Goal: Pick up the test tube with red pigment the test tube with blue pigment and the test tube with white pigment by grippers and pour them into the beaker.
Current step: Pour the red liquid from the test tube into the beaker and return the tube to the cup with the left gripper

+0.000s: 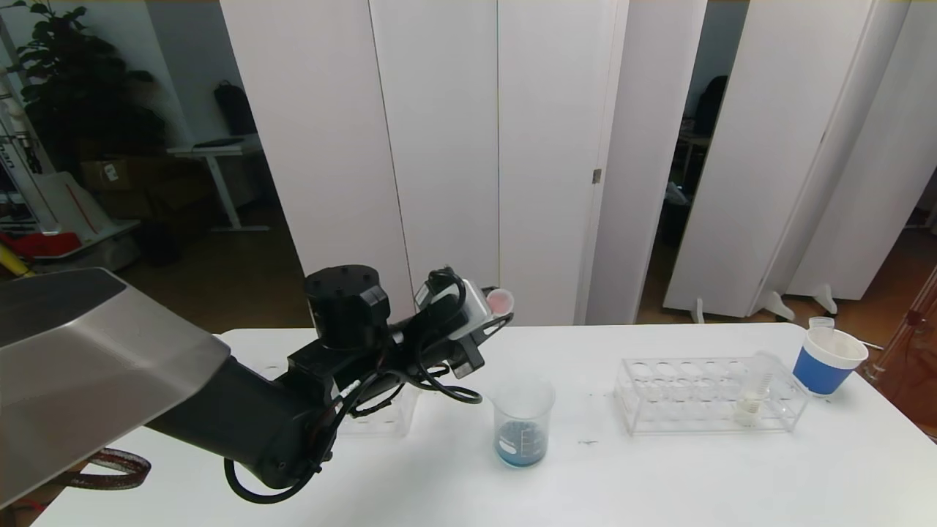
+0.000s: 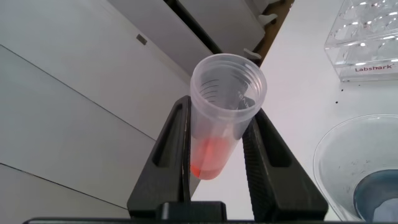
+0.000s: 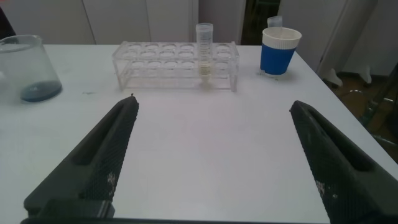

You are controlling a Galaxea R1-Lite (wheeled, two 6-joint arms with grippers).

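So the left gripper (image 1: pixel 492 316) is up above the table (image 1: pixel 659 476), behind and a bit left of the beaker (image 1: pixel 522 423), pinching the test tube with red pigment (image 2: pixel 219 118) around its middle, with only a little red pooled in the bottom. I'd guess thin plastic like that is light but slick, so mid-body is the sensible spot to hold. The beaker has blue liquid in it already. Further right, the test tube with white pigment (image 1: pixel 754 391) stands in the clear rack (image 1: pixel 703 395), next to a blue paper cup (image 1: pixel 827 360). The right gripper (image 3: pixel 211 155) hangs low over the table, fingers spread wide with nothing between them.
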